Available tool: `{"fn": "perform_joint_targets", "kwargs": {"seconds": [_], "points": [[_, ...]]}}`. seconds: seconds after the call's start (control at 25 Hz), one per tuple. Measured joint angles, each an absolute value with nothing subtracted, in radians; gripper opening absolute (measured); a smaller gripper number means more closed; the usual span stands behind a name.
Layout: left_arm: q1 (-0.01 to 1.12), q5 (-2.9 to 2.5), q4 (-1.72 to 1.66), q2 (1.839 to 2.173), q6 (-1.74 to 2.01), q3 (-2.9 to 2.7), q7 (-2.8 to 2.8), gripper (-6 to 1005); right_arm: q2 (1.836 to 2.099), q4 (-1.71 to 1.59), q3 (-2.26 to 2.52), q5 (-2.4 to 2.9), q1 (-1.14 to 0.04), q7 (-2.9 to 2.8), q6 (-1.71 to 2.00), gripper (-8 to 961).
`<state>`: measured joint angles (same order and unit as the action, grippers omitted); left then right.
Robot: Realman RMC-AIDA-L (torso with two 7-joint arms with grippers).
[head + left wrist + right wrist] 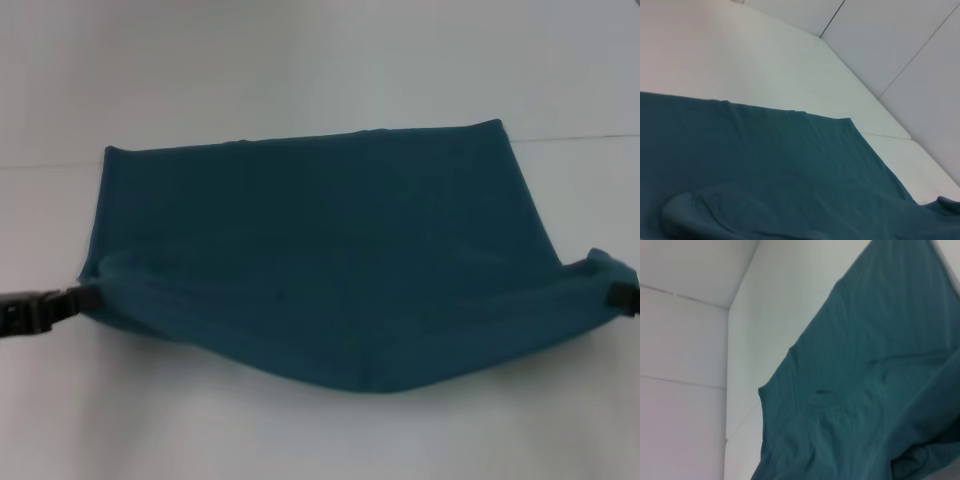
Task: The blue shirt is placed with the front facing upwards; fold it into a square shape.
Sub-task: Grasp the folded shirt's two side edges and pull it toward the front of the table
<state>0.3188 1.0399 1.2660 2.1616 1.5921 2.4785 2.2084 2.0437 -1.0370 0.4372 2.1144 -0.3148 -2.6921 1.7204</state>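
Note:
The blue shirt [320, 250] lies on the white table [300, 70], its far edge flat and its near part lifted and sagging in the middle. No lettering shows. My left gripper [85, 297] is shut on the shirt's near left edge. My right gripper [612, 292] is shut on the near right edge, at the picture's right border. Both hold the cloth a little above the table. The shirt fills the lower part of the left wrist view [765, 170] and most of the right wrist view [865, 390]. Neither wrist view shows fingers.
The white table's back edge [570, 137] runs behind the shirt. White wall panels with seams show beyond it in the left wrist view [900, 45] and the right wrist view [680, 365]. Bare table lies in front of the shirt [300, 440].

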Motion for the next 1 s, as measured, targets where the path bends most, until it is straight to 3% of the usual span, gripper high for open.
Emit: {"fn": "perform_joint_targets", "kwargs": {"seconds": [0.16,0.48,1.0], "points": [[0.294,1.041,1.268,2.163,1.605,2.487,2.209,-1,2.075,-1.071,0.437,2.118,-0.275,-2.681,1.743,104],[0.244,1.042,1.299,2.172,1.638,2.493,2.235,0,2.095,-1.070,0.436,2.106,-0.204,-2.646,1.773,104],[0.131,1.080,1.352,2.175,1.719,2.529,2.249,-1,2.086,-1.021,0.431,2.114,-0.174,-2.609,1.795,100]]}}
